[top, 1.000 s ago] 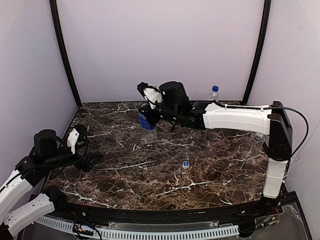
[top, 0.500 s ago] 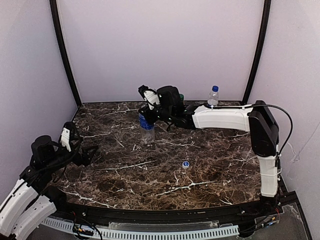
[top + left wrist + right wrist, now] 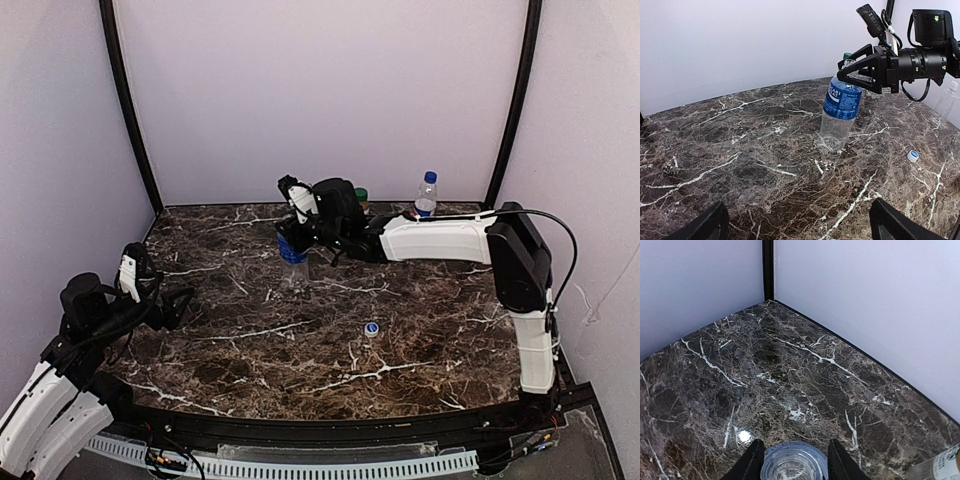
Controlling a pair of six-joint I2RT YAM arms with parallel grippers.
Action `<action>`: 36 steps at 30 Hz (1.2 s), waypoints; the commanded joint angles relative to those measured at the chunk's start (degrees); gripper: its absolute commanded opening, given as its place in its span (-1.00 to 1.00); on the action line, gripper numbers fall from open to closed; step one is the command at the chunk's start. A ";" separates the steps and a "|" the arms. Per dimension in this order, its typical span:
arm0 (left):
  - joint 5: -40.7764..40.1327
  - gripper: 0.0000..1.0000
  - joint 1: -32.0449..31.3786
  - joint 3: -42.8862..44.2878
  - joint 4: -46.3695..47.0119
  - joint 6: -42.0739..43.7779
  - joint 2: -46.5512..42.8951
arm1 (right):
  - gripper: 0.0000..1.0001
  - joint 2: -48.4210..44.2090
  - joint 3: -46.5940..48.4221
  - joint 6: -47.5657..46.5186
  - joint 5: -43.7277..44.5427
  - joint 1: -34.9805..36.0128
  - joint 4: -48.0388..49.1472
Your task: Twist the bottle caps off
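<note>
A clear bottle (image 3: pixel 295 262) with a blue label (image 3: pixel 841 99) stands upright at the back middle of the table. No cap shows on its neck, and the right wrist view looks down into its open mouth (image 3: pixel 794 467). My right gripper (image 3: pixel 290 234) (image 3: pixel 854 73) (image 3: pixel 795 460) straddles the neck, its jaws a little apart from it. A white cap with a blue top (image 3: pixel 371 328) (image 3: pixel 912 156) lies loose on the marble. My left gripper (image 3: pixel 172 302) (image 3: pixel 802 225) hovers wide open near the left edge, holding nothing.
A second clear bottle with a blue cap (image 3: pixel 427 194) (image 3: pixel 946 100) stands at the back right. A short brown bottle with a dark green cap (image 3: pixel 361 198) (image 3: pixel 944 466) stands behind my right arm. Walls and black posts (image 3: pixel 128 110) close in the table.
My right gripper's jaws have loosened round the bottle's neck. The left arm has drawn back toward the left edge. The bottle and the loose cap stay where they were.
</note>
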 commanded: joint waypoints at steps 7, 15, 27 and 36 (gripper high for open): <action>2.41 0.97 0.42 -1.43 2.65 -0.64 0.13 | 0.66 -1.13 1.26 -2.18 0.48 -0.18 -1.66; 3.07 0.97 0.44 -1.57 2.89 -0.68 0.13 | 0.97 -2.22 3.52 -3.41 -0.03 -0.26 -3.91; 3.56 0.97 0.49 -1.58 3.11 -0.60 -0.01 | 0.95 -9.34 10.05 -0.97 5.33 -4.02 -10.30; 3.65 0.97 0.54 -1.69 3.21 -0.56 0.09 | 0.91 -4.29 18.65 7.22 10.22 -14.00 -29.43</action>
